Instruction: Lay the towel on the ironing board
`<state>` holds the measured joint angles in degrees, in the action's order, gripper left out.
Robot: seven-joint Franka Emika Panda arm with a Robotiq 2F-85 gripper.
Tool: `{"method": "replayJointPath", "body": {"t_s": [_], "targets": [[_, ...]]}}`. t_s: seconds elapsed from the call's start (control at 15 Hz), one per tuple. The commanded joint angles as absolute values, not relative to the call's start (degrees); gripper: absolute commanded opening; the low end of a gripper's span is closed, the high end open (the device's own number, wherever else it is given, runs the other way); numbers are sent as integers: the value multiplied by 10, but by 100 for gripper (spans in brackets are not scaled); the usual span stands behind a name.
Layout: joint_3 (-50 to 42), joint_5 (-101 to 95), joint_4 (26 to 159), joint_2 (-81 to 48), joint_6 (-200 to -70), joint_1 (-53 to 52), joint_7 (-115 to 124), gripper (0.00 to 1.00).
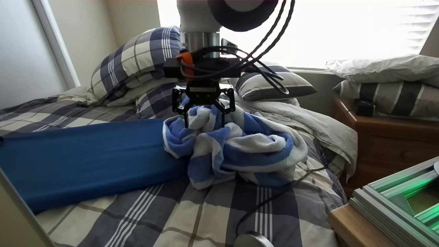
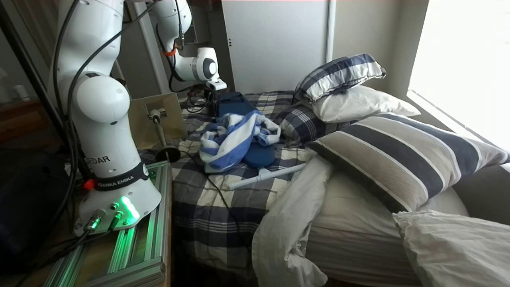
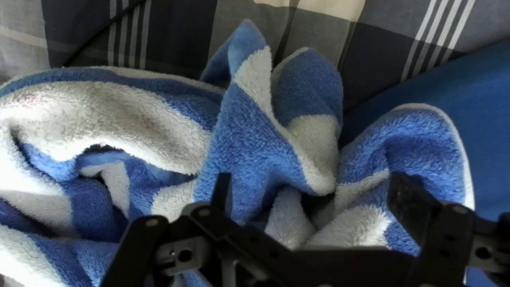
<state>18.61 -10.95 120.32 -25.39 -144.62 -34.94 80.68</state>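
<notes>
The blue-and-white striped towel (image 1: 253,154) lies crumpled in a heap, partly over the end of the royal-blue ironing board (image 1: 92,157) and partly on the plaid bed. In an exterior view the towel (image 2: 235,143) covers the board near its end, and the board's rounded end (image 2: 259,156) sticks out below it. My gripper (image 1: 204,125) points down over the towel, fingers apart with the tips among its upper folds. In the wrist view the gripper (image 3: 310,179) is open, with loose folds of the towel (image 3: 247,151) between and below the fingers. The board (image 3: 478,87) shows at the right.
Plaid pillows (image 1: 137,61) are piled behind the board. A black cable (image 1: 274,197) runs over the bed to a round metal base (image 1: 253,240). A grey T-shaped leg (image 2: 267,175) lies beyond the board's end. A brown panel (image 2: 137,123) stands beside the bed.
</notes>
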Motion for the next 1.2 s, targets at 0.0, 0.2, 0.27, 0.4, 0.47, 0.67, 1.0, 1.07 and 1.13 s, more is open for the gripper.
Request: {"method": "replayJointPath", "body": {"t_s": [0.0, 0.2, 0.27, 0.4, 0.47, 0.67, 1.0, 1.07, 1.13], "targets": [[188, -69, 1219, -250, -1457, -345, 751, 100], [196, -30, 1225, -252, -1453, -338, 702, 100], [195, -21, 1225, -254, -1450, -340, 691, 100], [192, -4, 1226, -258, -1450, -343, 671, 100], [190, 0, 1225, -261, -1450, -345, 665, 100], [192, 20, 1224, -271, -1443, -345, 647, 100], [192, 45, 1220, -287, -1444, -347, 628, 87], [190, 47, 1217, -289, -1438, -350, 629, 74], [192, 54, 1215, -290, -1438, -349, 627, 68]]}}
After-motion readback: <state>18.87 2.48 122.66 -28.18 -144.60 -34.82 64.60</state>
